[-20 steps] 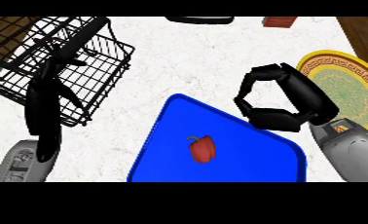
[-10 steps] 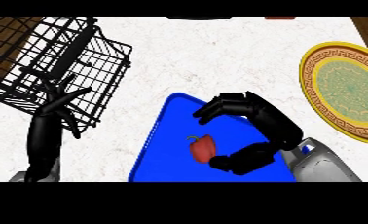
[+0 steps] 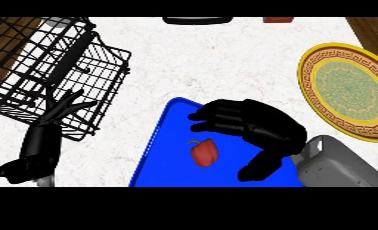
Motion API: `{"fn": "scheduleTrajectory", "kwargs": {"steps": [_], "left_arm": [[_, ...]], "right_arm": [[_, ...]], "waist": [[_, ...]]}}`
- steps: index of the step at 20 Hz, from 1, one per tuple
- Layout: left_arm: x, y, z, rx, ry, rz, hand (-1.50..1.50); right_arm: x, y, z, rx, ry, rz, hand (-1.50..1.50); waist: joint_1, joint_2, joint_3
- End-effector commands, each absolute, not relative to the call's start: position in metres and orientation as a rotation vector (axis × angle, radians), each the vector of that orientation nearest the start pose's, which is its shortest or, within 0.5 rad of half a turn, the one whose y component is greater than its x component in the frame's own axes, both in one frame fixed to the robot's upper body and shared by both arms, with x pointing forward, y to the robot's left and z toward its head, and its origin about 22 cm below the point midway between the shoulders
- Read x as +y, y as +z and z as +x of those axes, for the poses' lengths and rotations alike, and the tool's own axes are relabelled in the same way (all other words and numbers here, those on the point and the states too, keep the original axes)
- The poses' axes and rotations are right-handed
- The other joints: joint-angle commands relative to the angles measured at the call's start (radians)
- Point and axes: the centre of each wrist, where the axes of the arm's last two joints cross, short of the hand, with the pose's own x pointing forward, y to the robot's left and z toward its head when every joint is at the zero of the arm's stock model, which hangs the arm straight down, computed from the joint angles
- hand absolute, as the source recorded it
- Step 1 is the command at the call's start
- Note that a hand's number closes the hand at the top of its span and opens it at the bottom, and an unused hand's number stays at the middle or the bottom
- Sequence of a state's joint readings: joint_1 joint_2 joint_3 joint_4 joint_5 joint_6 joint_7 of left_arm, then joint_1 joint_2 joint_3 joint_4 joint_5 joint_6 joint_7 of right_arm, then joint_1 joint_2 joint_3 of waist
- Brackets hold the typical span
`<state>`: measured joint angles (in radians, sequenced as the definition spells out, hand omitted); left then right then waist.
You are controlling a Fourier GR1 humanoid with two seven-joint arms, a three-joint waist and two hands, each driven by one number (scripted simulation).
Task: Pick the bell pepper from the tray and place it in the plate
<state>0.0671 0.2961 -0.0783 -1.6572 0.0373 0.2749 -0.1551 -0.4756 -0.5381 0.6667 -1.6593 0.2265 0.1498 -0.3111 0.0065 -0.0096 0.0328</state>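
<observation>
The head view is looking steeply down on the counter [image 3: 221, 64], sitting close above the right hand [image 3: 258, 129], with the left hand [image 3: 44, 144] entering the lower corner.

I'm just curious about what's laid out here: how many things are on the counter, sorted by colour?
Red: 2, small red bell pepper, reddish block at the far edge
Blue: 1, flat blue tray
Yellow: 1, round yellow patterned plate
Black: 2, black wire basket, dark object at the far edge
Total: 6
</observation>
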Motion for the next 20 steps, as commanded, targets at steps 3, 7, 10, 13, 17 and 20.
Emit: {"fn": "scheduleTrajectory", "kwargs": {"steps": [3,7,10,13,17,20], "left_arm": [[0.273,-0.024,0.209,-1.367,-0.024,0.285,0.00],[0.267,-0.019,0.211,-1.345,-0.026,0.276,0.00],[0.275,-0.011,0.207,-1.338,-0.027,0.270,0.00],[0.259,0.003,0.221,-1.343,-0.015,0.249,0.00],[0.274,-0.002,0.216,-1.325,-0.020,0.261,0.00],[0.262,-0.001,0.218,-1.327,-0.020,0.260,0.00]], "right_arm": [[-0.152,0.108,0.278,-1.860,1.818,-0.011,-1.50],[-0.141,0.103,0.275,-1.674,1.973,-0.085,-1.50],[-0.129,0.087,0.267,-1.559,2.036,-0.102,-1.50],[-0.112,0.085,0.262,-1.500,2.089,-0.109,-1.50],[-0.107,0.076,0.261,-1.440,2.091,-0.144,-1.50],[-0.090,0.074,0.266,-1.432,2.087,-0.162,-1.50]], "waist": [[-0.024,0.020,-0.036],[-0.035,0.019,-0.037],[-0.017,0.017,-0.036],[-0.029,0.017,-0.034],[-0.026,0.019,-0.035],[-0.017,0.021,-0.034]]}}
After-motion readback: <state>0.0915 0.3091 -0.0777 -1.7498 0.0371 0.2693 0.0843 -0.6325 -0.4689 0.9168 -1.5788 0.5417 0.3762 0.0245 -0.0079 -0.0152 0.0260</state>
